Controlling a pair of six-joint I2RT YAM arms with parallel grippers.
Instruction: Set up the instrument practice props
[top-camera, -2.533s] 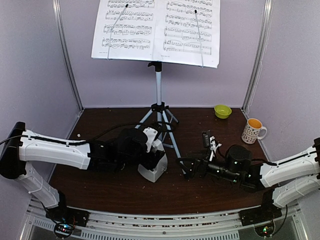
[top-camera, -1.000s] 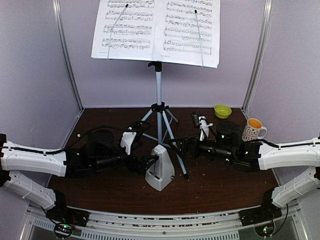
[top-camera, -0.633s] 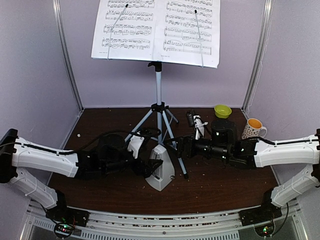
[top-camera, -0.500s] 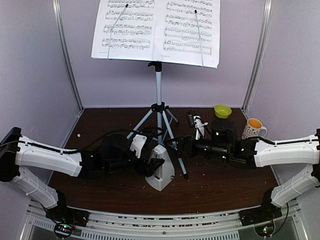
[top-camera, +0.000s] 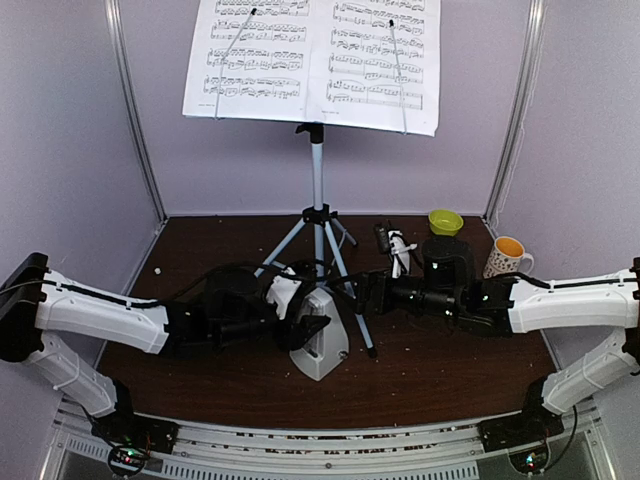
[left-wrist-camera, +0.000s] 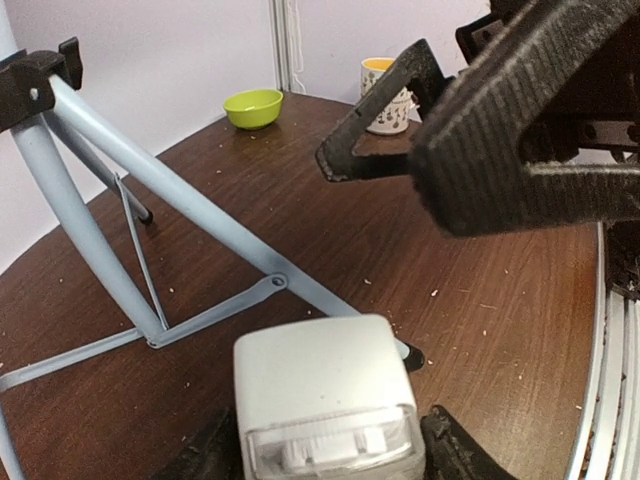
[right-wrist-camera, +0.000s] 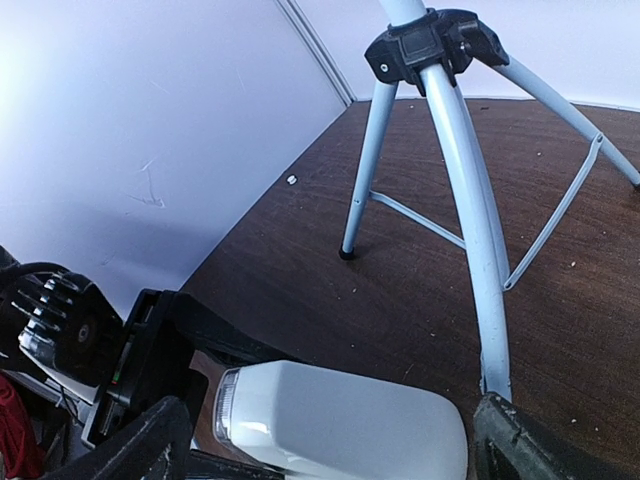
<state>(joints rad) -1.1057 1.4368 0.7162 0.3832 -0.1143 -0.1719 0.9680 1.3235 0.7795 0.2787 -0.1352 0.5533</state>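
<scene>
The silver tripod music stand (top-camera: 317, 170) stands at mid-table with two sheet-music pages (top-camera: 255, 55) (top-camera: 380, 60) on its desk. The white metronome (top-camera: 322, 345) stands in front of the tripod. My left gripper (top-camera: 303, 328) reaches it from the left. In the left wrist view its jaws (left-wrist-camera: 330, 450) press both sides of the metronome (left-wrist-camera: 325, 400). My right gripper (top-camera: 362, 292) is wide open and points at it from the right. It looms in the left wrist view (left-wrist-camera: 480, 130). In the right wrist view the metronome (right-wrist-camera: 350, 415) lies between the open fingers (right-wrist-camera: 330, 440).
The tripod's front leg (right-wrist-camera: 465, 170) passes close by my right gripper and shows in the left wrist view (left-wrist-camera: 180, 195). A yellow-green bowl (top-camera: 445, 221) and a white mug (top-camera: 507, 260) stand at the back right. Side walls close in the table.
My left arm drew back from the metronome, then came forward again and its jaws closed in on its sides. My right arm swung up and left toward the tripod, then stayed nearly still.
</scene>
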